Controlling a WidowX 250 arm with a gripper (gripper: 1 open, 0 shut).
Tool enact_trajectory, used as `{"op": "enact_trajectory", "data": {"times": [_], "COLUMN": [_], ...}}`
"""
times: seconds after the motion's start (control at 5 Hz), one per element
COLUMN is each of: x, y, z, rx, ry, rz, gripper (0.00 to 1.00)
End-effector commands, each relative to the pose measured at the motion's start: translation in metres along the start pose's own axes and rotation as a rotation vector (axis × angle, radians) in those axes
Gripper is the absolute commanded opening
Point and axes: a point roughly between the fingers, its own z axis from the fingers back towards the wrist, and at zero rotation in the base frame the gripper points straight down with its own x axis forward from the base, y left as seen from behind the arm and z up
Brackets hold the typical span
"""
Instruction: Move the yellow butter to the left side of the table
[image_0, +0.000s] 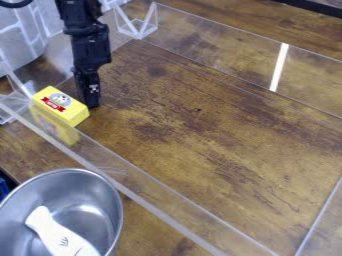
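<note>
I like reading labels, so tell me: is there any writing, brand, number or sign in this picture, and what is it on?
Yellow butter: round red-and-white label on top, too small and blurred to read.
End effector: small white mark, unreadable.
Steel bowl: white item inside, small dark marks, unreadable.
No legible text anywhere.

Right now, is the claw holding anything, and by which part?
Nothing is held. The claw is shut beside the yellow butter, which lies free on the table.
</note>
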Motion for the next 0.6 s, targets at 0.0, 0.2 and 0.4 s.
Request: {"op": "enact_trajectory", "data": {"times": [0.0, 0.2, 0.4], "x": [-0.0059, -0.0083, -0.0095], "y": [0.0100, 0.0127, 0.0145], "z": [0.0098, 0.0106, 0.0114], "rx": [0.016, 0.008, 0.000], "ry": [-0.021, -0.022, -0.022], "rz": [0.021, 0.023, 0.025], "gripper": [0.00, 0.00, 0.00]}}
